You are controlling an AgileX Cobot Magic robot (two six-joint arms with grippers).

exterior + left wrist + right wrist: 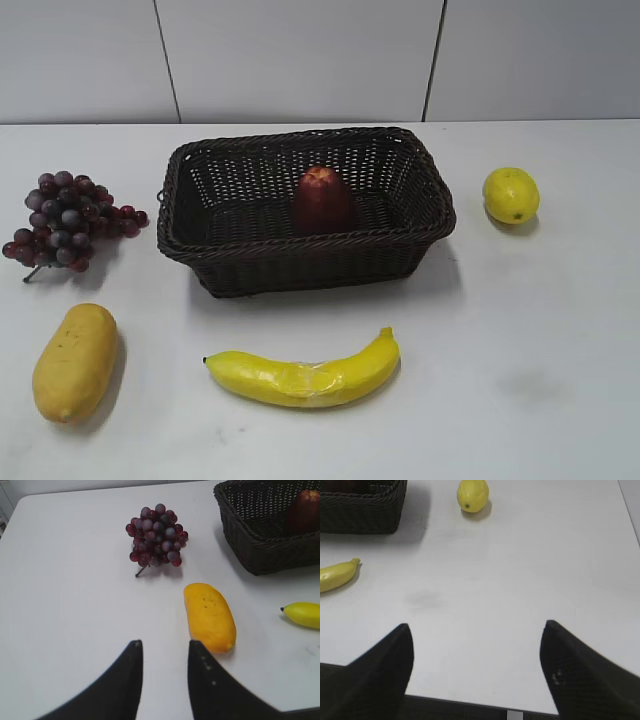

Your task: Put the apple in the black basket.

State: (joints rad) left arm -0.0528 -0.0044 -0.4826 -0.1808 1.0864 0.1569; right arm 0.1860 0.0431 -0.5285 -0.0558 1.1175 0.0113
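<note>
- apple sits upright inside the black basket, near its middle – placement looks done
- nothing touching the apple; both arms well away from the basket
- left gripper jaws narrowly apart, empty, above bare table short of the mango
- right gripper spread wide, empty, well clear of the basket
- left to do: nothing, by my read

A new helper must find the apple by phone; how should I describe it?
Find the black basket, the biggest thing on the table. The apple stands upright inside it, near the middle. It is dark red and tapered, unlike the grapes.
</note>
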